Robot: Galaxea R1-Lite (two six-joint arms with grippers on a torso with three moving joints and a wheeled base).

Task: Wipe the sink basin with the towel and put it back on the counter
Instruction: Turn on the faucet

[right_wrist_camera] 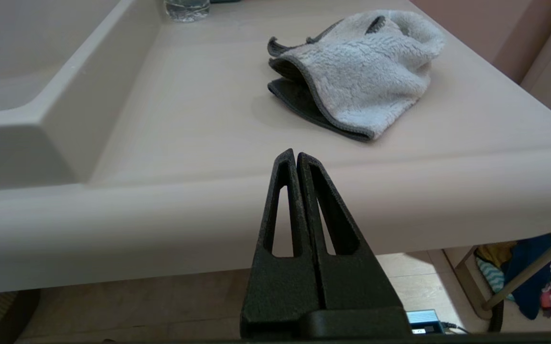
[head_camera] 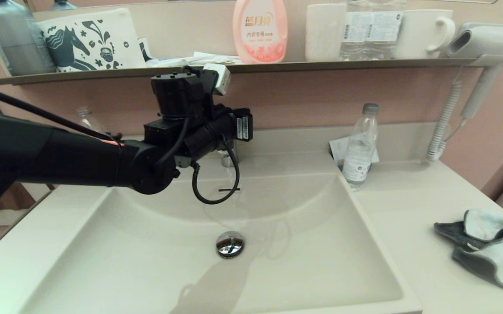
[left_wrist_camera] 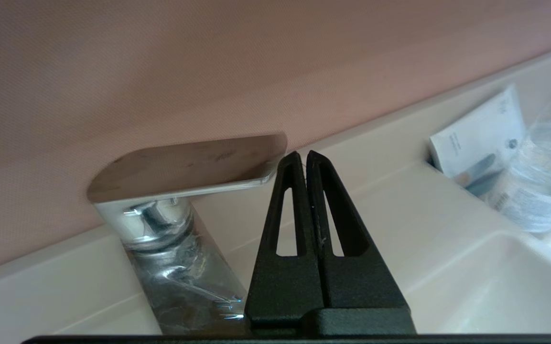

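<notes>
The towel (head_camera: 489, 246) lies crumpled on the counter (head_camera: 408, 209) right of the sink basin (head_camera: 155, 257), pale face up with dark grey folds showing; it also shows in the right wrist view as the towel (right_wrist_camera: 366, 71). My left arm reaches across above the basin's back. Its left gripper (left_wrist_camera: 302, 155) is shut on nothing, tips right beside the flat chrome tap handle (left_wrist_camera: 184, 165). My right gripper (right_wrist_camera: 295, 154) is shut and empty, low in front of the counter's front edge (right_wrist_camera: 399, 200), short of the towel. The chrome drain plug (head_camera: 230, 243) sits mid-basin.
A clear water bottle (head_camera: 360, 148) and a leaflet (head_camera: 340, 148) stand at the counter's back right. The wall shelf (head_camera: 277, 66) holds a pink soap bottle (head_camera: 260, 28), cups and a hairdryer (head_camera: 487, 41). The chrome tap body (left_wrist_camera: 179, 277) stands behind the basin.
</notes>
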